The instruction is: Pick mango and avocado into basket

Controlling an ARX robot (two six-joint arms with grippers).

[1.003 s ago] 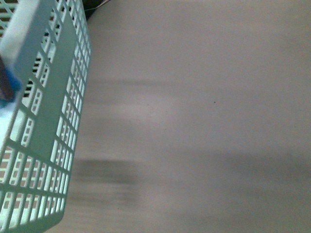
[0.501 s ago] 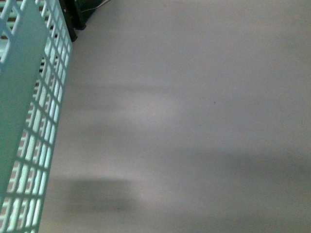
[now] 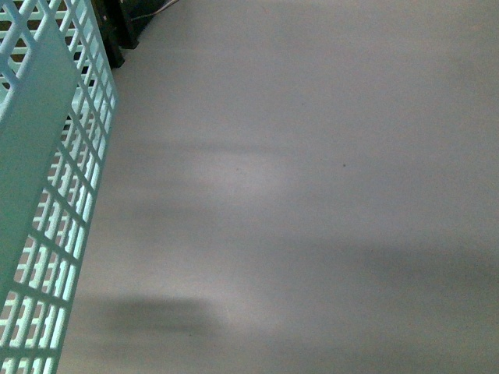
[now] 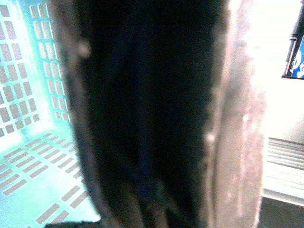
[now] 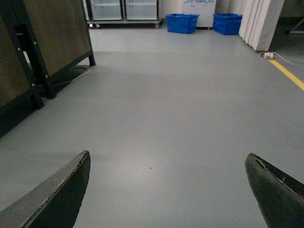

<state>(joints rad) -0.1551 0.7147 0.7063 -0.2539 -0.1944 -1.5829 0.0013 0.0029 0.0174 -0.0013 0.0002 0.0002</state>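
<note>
Half a second back the basket (image 3: 35,156) stood almost as it does now in the front view. A second back its lattice wall reached further into the frame, with a dark blue patch against it at the left edge. That patch is gone from view.

The surface is a smooth grey floor (image 3: 312,195) with a soft dark shadow (image 3: 156,315) just beside the basket's lower end. The right wrist view shows the room: a dark wood-panelled cabinet (image 5: 57,33) on a black frame, two blue crates (image 5: 182,23) far off, and a yellow line (image 5: 289,73) painted on the floor.

The basket is light teal, with walls of small rectangular slots and one plain solid band. It fills the left edge of the front view. The left wrist view looks down at its slotted floor (image 4: 28,156) past a blurred dark mass (image 4: 152,118) that fills the middle, so I cannot tell how the left claw stands. The right gripper (image 5: 167,154) is spread wide over bare floor, holding nothing.
</note>
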